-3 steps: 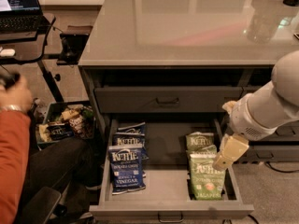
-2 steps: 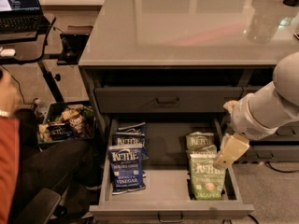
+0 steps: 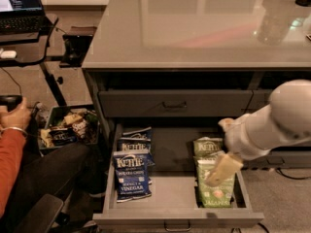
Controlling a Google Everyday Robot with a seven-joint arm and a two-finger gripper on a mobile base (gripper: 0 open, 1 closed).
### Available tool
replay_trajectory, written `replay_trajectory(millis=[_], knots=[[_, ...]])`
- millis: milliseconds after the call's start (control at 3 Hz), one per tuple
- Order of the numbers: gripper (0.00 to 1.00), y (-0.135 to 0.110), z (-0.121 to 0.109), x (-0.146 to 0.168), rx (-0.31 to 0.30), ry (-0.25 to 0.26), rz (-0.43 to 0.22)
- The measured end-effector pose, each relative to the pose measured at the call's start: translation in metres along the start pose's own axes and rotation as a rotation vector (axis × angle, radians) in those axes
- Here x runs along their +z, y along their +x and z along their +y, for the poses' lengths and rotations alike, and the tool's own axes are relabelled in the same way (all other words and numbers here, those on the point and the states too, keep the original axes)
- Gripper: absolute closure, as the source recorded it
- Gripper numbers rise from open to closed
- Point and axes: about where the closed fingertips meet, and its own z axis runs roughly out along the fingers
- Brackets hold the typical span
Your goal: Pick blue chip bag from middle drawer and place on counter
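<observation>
The blue chip bag with "VINEGAR" lettering lies face up at the front left of the open middle drawer. Two similar blue bags lie behind it. My gripper hangs over the drawer's right side, above the green Kettle bags, well to the right of the blue bag. It is open and empty, with one cream finger pointing down and left. The light-grey glossy counter spans the top above the drawers.
A shut drawer sits above the open one. A seated person with an orange sleeve is at the left, beside a bin of snacks. A dark side table with a laptop stands at the far left.
My gripper has shifted a little to the left over the green bags. The person's hand at the left has dropped lower.
</observation>
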Motion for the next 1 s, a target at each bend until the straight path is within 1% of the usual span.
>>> replay_trajectory(millis=[333, 667, 1000], knots=[[0.00, -0.010, 0.004, 0.068, 0.028, -0.015, -0.088], [0.00, -0.035, -0.002, 0.121, 0.021, -0.015, -0.189], [0.00, -0.046, -0.007, 0.176, 0.006, -0.023, -0.262]])
